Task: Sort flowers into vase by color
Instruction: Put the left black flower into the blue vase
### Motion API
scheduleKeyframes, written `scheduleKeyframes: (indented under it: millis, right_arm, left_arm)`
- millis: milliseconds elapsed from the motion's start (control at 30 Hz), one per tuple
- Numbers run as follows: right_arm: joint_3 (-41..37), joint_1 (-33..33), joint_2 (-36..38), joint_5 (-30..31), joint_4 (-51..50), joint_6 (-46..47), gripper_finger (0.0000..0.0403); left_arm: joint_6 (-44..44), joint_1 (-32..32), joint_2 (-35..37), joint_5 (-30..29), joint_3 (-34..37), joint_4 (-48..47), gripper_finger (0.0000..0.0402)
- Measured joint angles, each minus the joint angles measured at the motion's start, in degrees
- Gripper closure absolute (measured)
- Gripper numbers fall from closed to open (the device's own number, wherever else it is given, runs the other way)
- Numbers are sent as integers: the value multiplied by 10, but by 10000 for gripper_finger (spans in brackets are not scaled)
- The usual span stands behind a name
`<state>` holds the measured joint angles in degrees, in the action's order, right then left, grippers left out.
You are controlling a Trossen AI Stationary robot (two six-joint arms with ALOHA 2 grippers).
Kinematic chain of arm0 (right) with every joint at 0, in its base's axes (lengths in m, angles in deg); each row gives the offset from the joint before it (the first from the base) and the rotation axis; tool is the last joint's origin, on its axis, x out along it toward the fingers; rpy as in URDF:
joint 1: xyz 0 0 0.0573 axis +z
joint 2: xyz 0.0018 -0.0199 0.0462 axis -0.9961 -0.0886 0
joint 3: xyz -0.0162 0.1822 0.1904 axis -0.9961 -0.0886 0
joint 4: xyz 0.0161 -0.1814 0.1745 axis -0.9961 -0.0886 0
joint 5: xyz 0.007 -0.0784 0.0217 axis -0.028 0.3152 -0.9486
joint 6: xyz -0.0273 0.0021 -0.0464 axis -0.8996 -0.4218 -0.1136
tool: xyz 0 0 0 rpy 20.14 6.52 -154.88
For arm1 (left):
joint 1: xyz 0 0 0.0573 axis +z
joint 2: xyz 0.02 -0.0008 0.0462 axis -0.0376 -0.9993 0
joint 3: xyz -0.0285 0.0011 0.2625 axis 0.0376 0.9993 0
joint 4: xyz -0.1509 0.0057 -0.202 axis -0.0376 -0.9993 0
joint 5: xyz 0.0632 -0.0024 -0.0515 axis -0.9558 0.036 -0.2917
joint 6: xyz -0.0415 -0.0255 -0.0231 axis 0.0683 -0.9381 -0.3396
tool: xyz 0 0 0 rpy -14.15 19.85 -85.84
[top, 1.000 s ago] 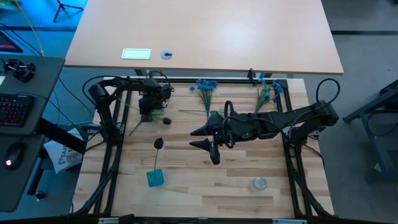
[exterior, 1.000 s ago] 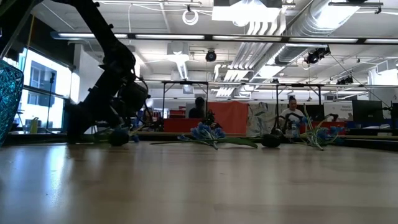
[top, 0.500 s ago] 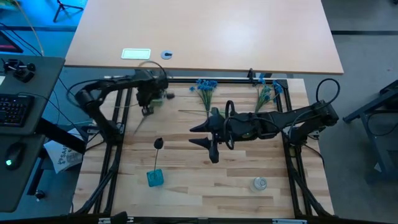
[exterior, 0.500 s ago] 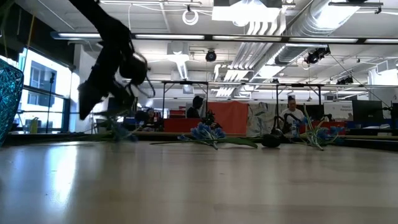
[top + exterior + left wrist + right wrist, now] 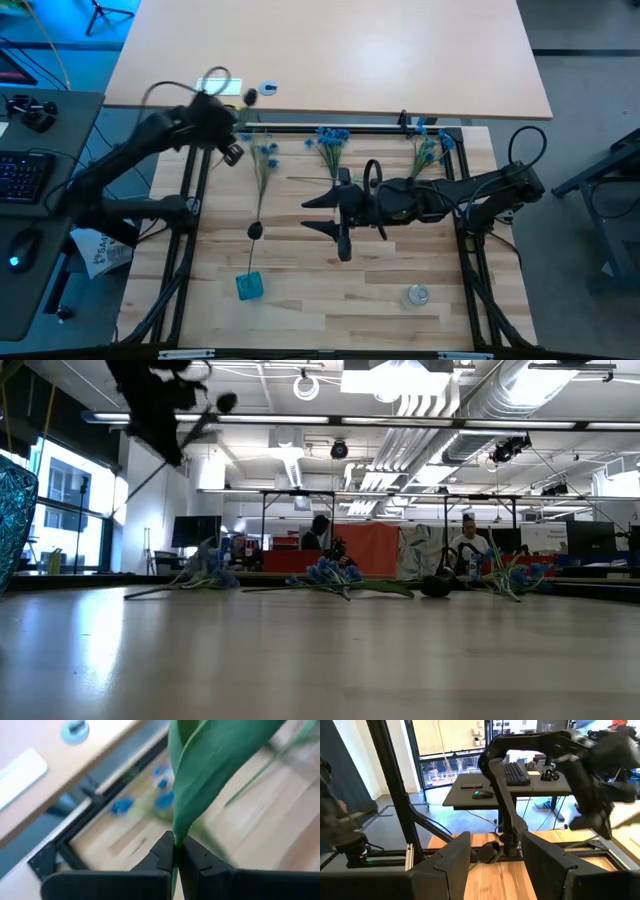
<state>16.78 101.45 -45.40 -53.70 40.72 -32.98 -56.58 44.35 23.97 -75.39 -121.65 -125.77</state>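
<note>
My left gripper point(image 5: 234, 118) is raised high over the table's far-left corner and is shut on a dark-bud flower. Its bud point(image 5: 228, 402) points up and its stem point(image 5: 135, 485) slants down. A blue sprig point(image 5: 264, 156) lies flat on the table just below it. Two more blue sprigs point(image 5: 330, 140) point(image 5: 430, 146) lie along the far edge. Another dark-bud stem point(image 5: 300, 180) lies near my right arm. One dark bud point(image 5: 255, 230) stands with its stem in the teal vase point(image 5: 250, 287). My right gripper point(image 5: 330, 214) hovers open over the table's middle. My left gripper pinches the dark-bud flower between its two shut fingers point(image 5: 165, 851), at the base of a long green leaf point(image 5: 176, 836) on the stem. The flower is lifted clear of the table and tilted, with the bud above the fingers and the stem's lower end hanging below them.
A clear glass vase point(image 5: 417, 295) stands near the table's near-right part. A black frame rail point(image 5: 340, 128) runs along the far edge. Bare wood point(image 5: 330, 290) lies between the two vases. People sit in the room behind point(image 5: 468, 540).
My left gripper has risen from the table's far-left part and swung toward the far-left corner, and has gone from part open to shut. The dark-bud flower has gone from lying on the wood to hanging clear, bud upward. The blue sprig below it now shows. My right arm has kept still.
</note>
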Motion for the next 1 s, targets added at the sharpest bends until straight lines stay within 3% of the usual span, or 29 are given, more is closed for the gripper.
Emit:
scheduleKeyframes:
  millis: [233, 433, 633, 800, 900, 1000]
  right_arm:
    - [0, 0, 0, -2, 0, 3, 231]
    - [0, 0, 0, -6, 0, 11, 231]
    - [0, 0, 0, -7, 2, 11, 231]
    - [0, 0, 0, -6, 3, 11, 231]
    - [0, 0, 0, 1, 3, 19, 231]
    - [0, 0, 0, 12, 3, 29, 231]
  left_arm:
    - [-155, -50, 152, 147, 3, 58, 402]
    - [-285, -130, 317, 151, 63, 168, 401]
    - [-415, -173, 461, 164, 173, 305, 401]
    - [-492, -176, 488, 251, 262, 529, 401]
    - [-505, -176, 473, 283, 273, 670, 401]
    - [-505, -176, 455, 290, 263, 753, 401]
